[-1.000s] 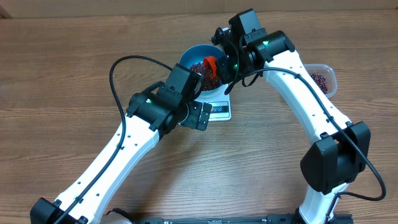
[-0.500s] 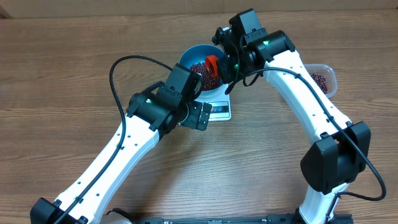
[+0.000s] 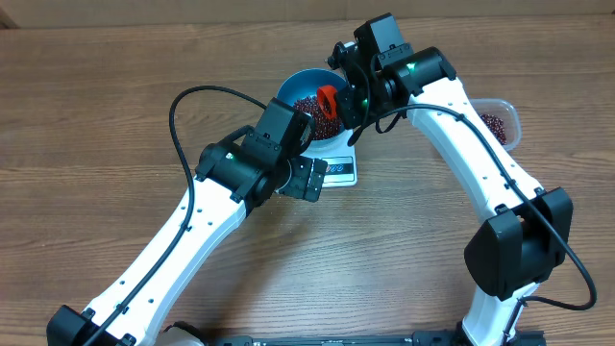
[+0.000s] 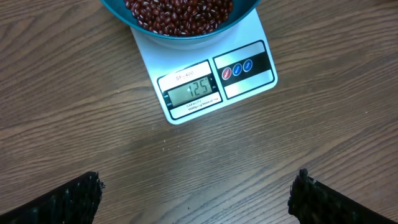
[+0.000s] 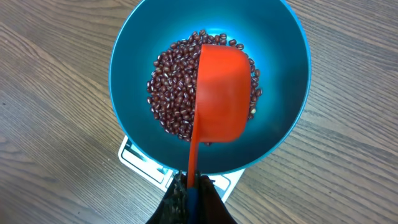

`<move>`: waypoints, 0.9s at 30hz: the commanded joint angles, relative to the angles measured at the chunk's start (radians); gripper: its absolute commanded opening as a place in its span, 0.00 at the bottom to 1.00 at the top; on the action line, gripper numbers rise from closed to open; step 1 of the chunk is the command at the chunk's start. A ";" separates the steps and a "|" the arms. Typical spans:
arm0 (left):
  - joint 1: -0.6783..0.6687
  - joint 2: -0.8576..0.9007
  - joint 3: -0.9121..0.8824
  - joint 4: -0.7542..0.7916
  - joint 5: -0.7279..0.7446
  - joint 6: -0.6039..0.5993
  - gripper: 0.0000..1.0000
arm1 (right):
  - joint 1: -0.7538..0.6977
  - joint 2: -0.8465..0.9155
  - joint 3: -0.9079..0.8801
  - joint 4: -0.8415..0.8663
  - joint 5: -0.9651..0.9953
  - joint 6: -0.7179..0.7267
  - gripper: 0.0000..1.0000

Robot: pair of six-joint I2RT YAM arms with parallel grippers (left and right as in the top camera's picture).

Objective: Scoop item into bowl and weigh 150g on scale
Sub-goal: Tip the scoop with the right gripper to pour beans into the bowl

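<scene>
Scoop [image 5: 221, 93] still inside bowl [image 5: 124, 62] rim

Bowl [image 4: 245, 14] of beans [image 4: 180, 12] on scale [image 4: 149, 57]; display [image 4: 193, 92] reads 125.

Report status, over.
Left gripper open, clear of scale. Right gripper shut on red scoop, tipped over bowl of beans. Display shows 125. Nothing obstructing.

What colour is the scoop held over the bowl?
Red-orange; the scoop shows best in the right wrist view.
</scene>
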 commanded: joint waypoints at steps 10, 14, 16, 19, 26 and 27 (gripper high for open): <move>0.001 -0.008 -0.006 0.002 -0.010 0.014 0.99 | 0.038 -0.034 0.034 0.012 0.144 -0.104 0.04; 0.001 -0.008 -0.006 0.002 -0.010 0.014 1.00 | 0.038 -0.034 0.034 0.012 0.145 -0.102 0.04; 0.001 -0.008 -0.006 0.002 -0.010 0.014 1.00 | 0.038 -0.034 0.034 0.011 0.145 -0.101 0.03; 0.001 -0.008 -0.006 0.002 -0.010 0.014 0.99 | 0.039 -0.034 0.034 0.008 0.145 -0.101 0.04; 0.001 -0.008 -0.006 0.002 -0.010 0.014 1.00 | 0.039 -0.034 0.034 0.008 0.145 -0.101 0.04; 0.001 -0.008 -0.006 0.002 -0.010 0.014 0.99 | 0.039 -0.034 0.034 0.008 0.145 -0.101 0.04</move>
